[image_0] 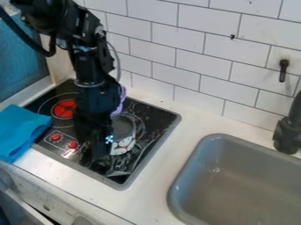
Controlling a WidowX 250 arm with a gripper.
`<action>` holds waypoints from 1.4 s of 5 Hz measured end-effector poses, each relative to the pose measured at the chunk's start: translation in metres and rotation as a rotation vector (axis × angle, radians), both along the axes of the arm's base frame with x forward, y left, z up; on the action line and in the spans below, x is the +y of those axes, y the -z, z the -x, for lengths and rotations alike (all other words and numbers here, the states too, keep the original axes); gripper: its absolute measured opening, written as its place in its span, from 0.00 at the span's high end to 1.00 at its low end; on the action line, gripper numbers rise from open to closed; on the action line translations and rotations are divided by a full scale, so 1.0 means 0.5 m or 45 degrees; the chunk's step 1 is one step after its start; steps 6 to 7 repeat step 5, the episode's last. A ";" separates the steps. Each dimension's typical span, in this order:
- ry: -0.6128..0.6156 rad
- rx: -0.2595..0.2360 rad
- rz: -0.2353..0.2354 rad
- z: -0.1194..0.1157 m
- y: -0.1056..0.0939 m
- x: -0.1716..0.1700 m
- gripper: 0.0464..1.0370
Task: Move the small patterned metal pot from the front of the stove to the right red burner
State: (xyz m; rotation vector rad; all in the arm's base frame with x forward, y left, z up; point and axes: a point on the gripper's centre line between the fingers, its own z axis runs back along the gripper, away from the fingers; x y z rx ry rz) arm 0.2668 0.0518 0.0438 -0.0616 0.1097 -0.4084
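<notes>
1. Black claw hangs low over the cooktop, arm coming in from upper L. Can't tell if it's spread, pressed together or pinching smth.
2. Pot, white w/ red marks outside & dark inside, is right by the claw, on its R side in view. It's upright on the cooktop; arm & claw hide part of its L side. Contact btwn claw & pot: can't tell.
3. Purple thing shows above the claw, partly behind the arm. Too hidden to say what it is.
4. Red burner ring is up & L of the claw; two red knob marks sit closer, just L.
5. Blue cloth, folded, lies farther L of the claw, partly over the cooktop's edge & partly on the white tabletop.
6. Grey sink is well R of the claw, set into the tabletop; black faucet stands at its far edge.
7. White tile wall w/ dark grout runs behind, beyond the claw; small dark fixture sticks out of it, far upper R, above the faucet.
</notes>
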 end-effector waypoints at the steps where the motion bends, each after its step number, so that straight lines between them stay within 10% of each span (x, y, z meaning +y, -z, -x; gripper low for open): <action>1: -0.017 -0.007 -0.032 0.013 -0.018 0.002 0.04; 5: -0.147 -0.047 -0.128 0.118 -0.158 0.034 0.04; 7: -0.147 -0.047 -0.128 0.118 -0.158 0.034 0.04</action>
